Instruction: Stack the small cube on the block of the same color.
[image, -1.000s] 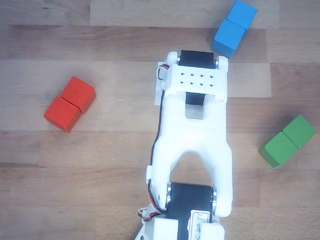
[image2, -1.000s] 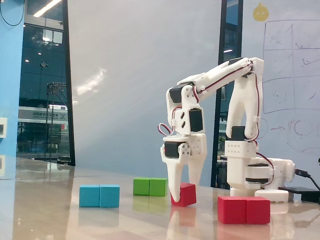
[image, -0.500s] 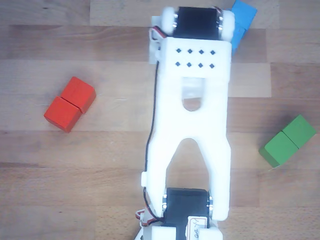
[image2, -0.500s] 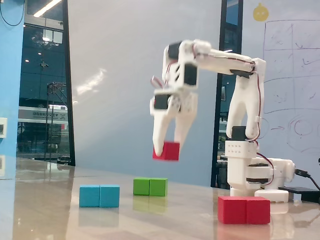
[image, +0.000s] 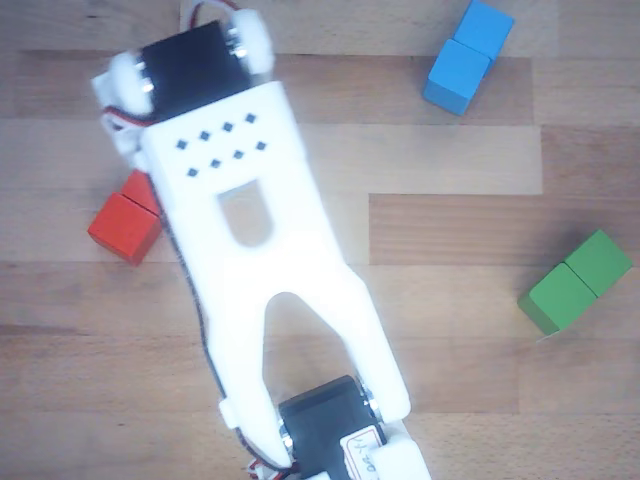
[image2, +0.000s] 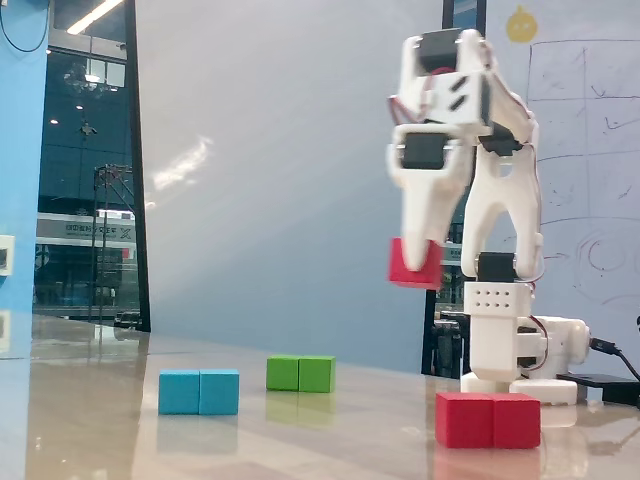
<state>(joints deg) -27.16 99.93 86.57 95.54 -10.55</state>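
In the fixed view my gripper (image2: 420, 258) hangs high in the air, shut on the small cube (image2: 410, 270), which is red. The cube is well above the table, up and slightly left of the red block (image2: 488, 420). That block lies flat near the front, with a seam across its middle. In the other view, from above, the white arm (image: 250, 230) slants to the upper left and covers part of the red block (image: 122, 227). The fingers and the small cube are hidden under the arm there.
A blue double block (image2: 199, 391) and a green double block (image2: 300, 374) lie to the left in the fixed view. From above, the blue block (image: 468, 55) is at the upper right and the green block (image: 577, 282) at the right. The arm's base (image2: 510, 350) stands behind the red block.
The gripper lifted the small cube off the table, then swung with it to the right in the fixed view, toward the red block. From above, the arm turned left over that block.
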